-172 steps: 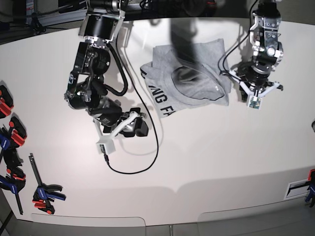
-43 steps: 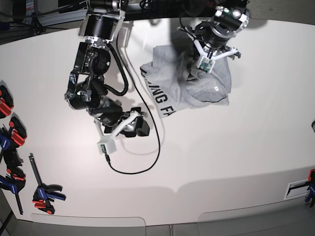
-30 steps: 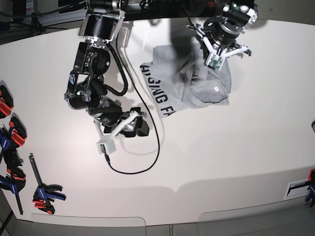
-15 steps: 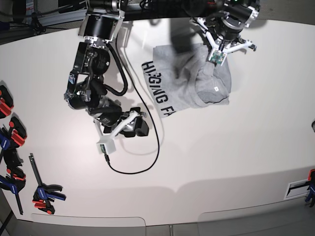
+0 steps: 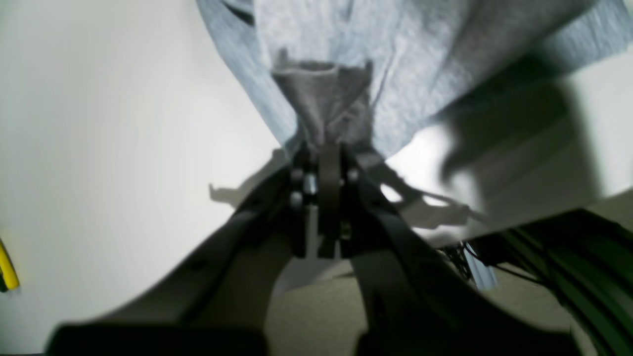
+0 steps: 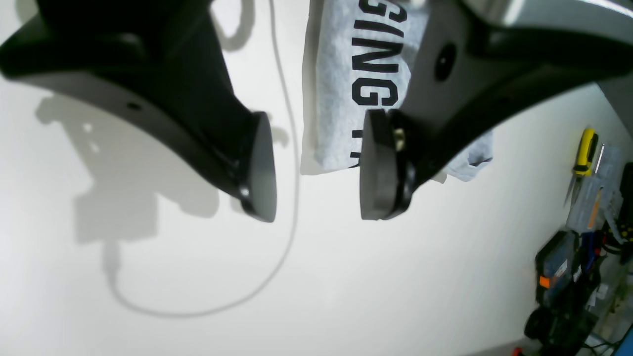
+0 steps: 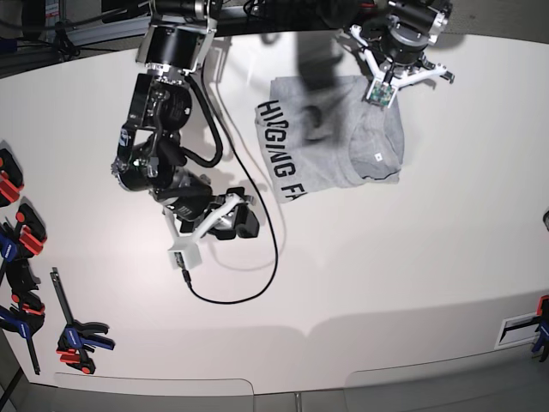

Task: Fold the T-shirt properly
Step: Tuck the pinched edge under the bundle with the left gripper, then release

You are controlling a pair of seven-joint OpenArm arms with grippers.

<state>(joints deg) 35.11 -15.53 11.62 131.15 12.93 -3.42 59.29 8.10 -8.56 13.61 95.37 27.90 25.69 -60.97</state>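
Soft, light, limp T-shirt (image 7: pixel 330 142) near the tabletop's far edge: left claw (image 5: pixel 324 148) pinches a bunched fold, right claw (image 6: pixel 316 165) spread empty; hems grip best.

Black-jointed arms, white brackets, a trailing black cable (image 7: pixel 257 257), flat round-edged black pincer pads (image 6: pixel 259 168).
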